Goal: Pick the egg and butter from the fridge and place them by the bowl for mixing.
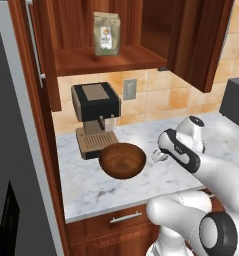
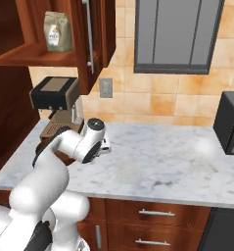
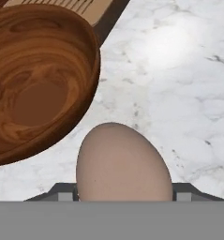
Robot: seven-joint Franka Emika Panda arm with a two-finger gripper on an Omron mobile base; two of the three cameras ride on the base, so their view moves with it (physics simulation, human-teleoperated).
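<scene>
While the gripper (image 1: 158, 156) clamps the egg (image 3: 123, 164) beside the bowl (image 1: 122, 160) — bare marble (image 3: 179, 70) beyond.

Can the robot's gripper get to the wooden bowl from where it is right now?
Probably yes. The gripper hangs just beside the bowl over bare marble counter, with nothing between them. But it is shut on the egg, so it couldn't grasp the bowl without letting go first.

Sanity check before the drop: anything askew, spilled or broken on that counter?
Nothing stands out. The bowl sits upright and empty on the marble counter before the coffee machine; the egg looks intact in the gripper, beside the bowl.
</scene>
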